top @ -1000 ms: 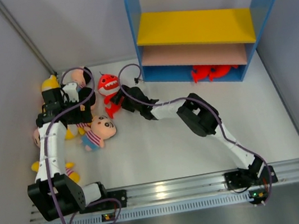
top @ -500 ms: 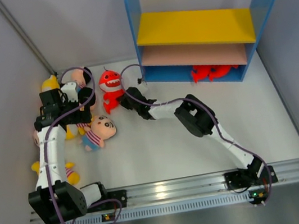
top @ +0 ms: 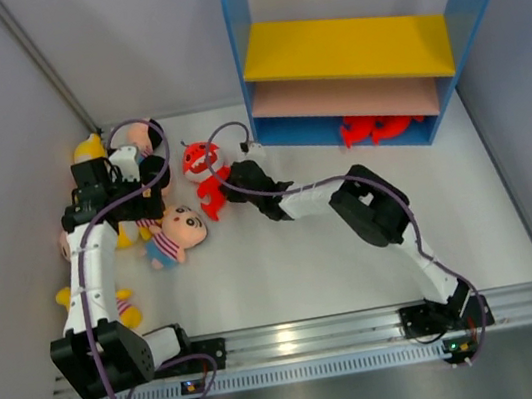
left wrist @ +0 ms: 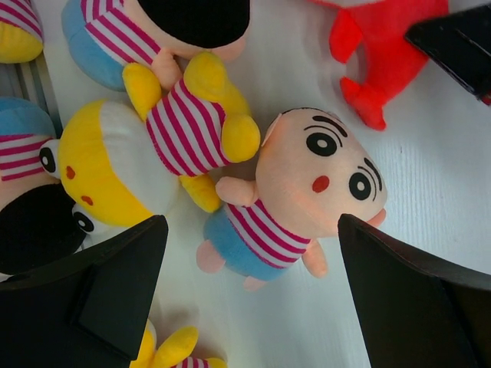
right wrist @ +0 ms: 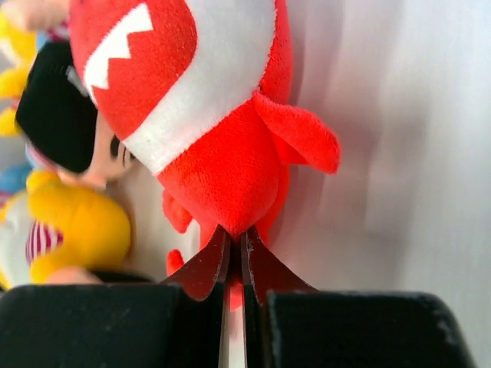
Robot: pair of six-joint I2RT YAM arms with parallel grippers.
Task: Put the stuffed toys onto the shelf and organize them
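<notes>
The right end effector [right wrist: 234, 257] is clenched on the red shark [right wrist: 207, 130], its two thin jaws pinching a small fold of plush low on the body near the tail. The toy sits just off the left front corner of the shelf [top: 344, 50]; whether it has cleared the white desk [top: 308, 274] I cannot tell. A second red shark [top: 376, 127] lies on the blue base of the shelf, toward its right side. Well out to the left of the shelf, the left end effector [left wrist: 252, 230] hangs released with jaws spread wide over the heap of remaining toys. It is directly above a boy doll [left wrist: 307, 192] lying face-up beside a yellow figure [left wrist: 188, 123] in a red-striped shirt. These toys look light, soft and floppy. They should squash under the jaws without harm, and the fleece ought to give good friction. A pinch on so little fabric, though, may let the shark swing or slip free on the way to the shelf. A hold across the torso would likely be steadier, and for the boy doll that means the striped shirt rather than the big round head. No brand, tag or writing is legible on the toys or the shelf.
</notes>
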